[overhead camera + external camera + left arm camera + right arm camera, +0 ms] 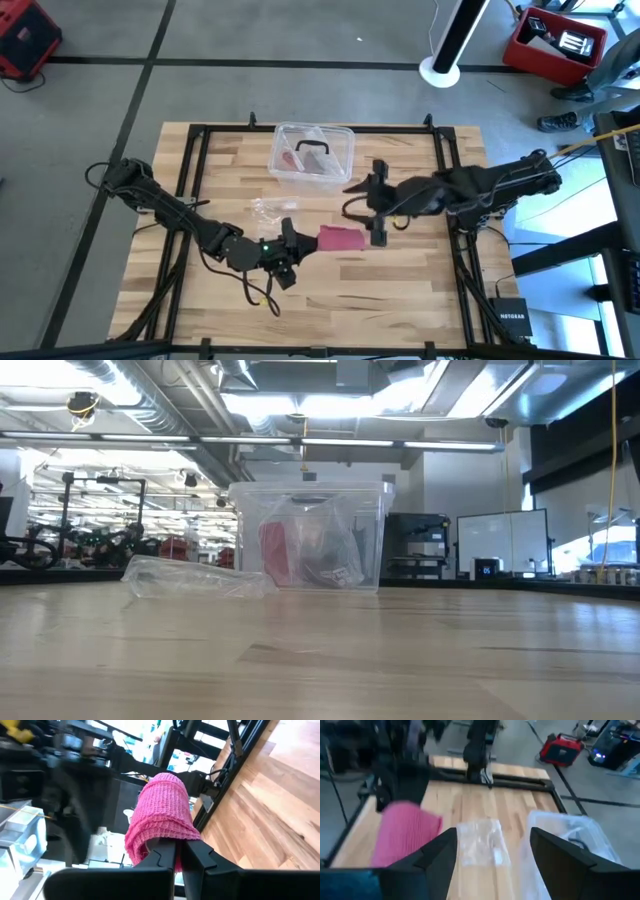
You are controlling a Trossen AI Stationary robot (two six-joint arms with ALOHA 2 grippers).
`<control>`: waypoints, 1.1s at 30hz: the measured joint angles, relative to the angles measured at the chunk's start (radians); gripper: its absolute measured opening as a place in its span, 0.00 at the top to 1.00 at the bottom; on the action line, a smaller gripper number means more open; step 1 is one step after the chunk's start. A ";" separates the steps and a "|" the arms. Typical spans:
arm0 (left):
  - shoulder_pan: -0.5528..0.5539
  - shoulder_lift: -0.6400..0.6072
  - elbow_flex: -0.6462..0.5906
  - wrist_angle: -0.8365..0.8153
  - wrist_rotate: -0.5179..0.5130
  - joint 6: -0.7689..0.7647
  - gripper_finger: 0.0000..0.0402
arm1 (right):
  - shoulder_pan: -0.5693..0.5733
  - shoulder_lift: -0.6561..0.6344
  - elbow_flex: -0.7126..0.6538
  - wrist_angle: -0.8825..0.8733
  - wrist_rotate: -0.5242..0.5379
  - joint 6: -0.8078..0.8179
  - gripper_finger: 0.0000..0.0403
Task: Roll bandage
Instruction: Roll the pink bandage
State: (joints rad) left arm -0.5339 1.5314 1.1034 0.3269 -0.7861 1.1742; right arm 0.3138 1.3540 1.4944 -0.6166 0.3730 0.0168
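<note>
Clear plastic box, 12 o'clock: red and dark items inside. Left gripper clenches bandage; right gripper released.

The clear box sits at the far middle of the table, with a few items inside it. Just nearer than the box and a little to its left lies the crumpled wrapper, flat on the wood. Nearer still, about mid-table, is the bandage, with the left gripper at its left end, clamped on it, and the right gripper just beside its right end, fingers apart. The left arm reaches in from the table's left edge, the right arm from the right edge. The near strip of the table lies before them all.
</note>
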 joint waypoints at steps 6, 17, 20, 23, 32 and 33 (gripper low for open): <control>0.005 0.000 0.000 -0.003 0.000 0.000 0.99 | 0.000 0.005 0.044 -0.028 -0.309 0.100 0.37; 0.011 0.000 0.000 -0.007 0.000 -0.017 0.99 | 0.017 0.160 0.028 -0.020 -0.295 0.140 0.24; 0.011 0.000 0.000 -0.005 0.001 -0.012 0.99 | 0.011 0.191 0.028 -0.036 -0.328 0.136 0.24; 0.014 -0.002 0.000 -0.010 -0.002 -0.015 0.99 | 0.012 0.201 0.028 -0.016 -0.337 0.108 0.27; 0.017 -0.002 0.000 -0.025 0.002 -0.015 0.99 | 0.012 0.201 0.028 -0.009 -0.327 0.084 0.62; 0.017 -0.002 0.000 -0.025 0.002 -0.015 0.99 | 0.012 0.201 0.028 -0.011 -0.324 0.084 0.66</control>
State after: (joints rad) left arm -0.5167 1.5295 1.1038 0.3015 -0.7841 1.1590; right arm 0.3256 1.5551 1.5219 -0.6272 0.0487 0.1006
